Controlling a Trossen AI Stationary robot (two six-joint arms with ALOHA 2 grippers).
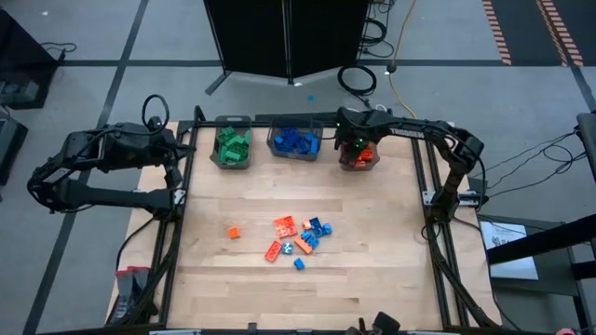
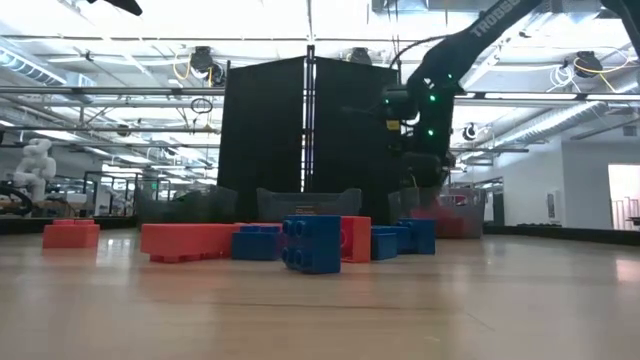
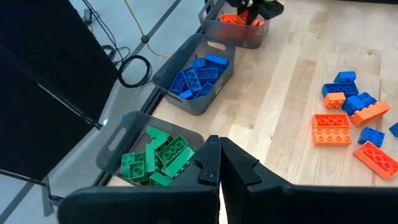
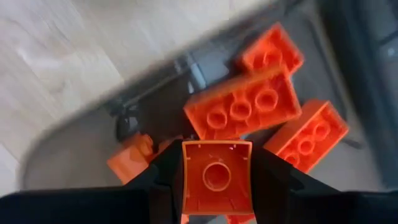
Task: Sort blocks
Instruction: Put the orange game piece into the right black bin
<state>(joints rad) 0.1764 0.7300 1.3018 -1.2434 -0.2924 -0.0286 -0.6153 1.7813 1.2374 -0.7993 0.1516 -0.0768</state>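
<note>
Overhead, right gripper (image 4: 216,186) pinching hollow orange brick (image 4: 217,177) (glossy, studded).

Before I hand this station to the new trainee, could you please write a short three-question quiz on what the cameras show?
1. True or false: the right gripper grips an orange brick above the bin of orange bricks.
2. Which colour fills the middle bin? A green, B blue, C orange.
3. Fill in: the left gripper waits near the bin of ___ bricks, its fingers together.

Key
1. True: the brick sits between its fingers, over that bin.
2. B.
3. Green. Loose blue and orange blocks remain mid-table.
</note>
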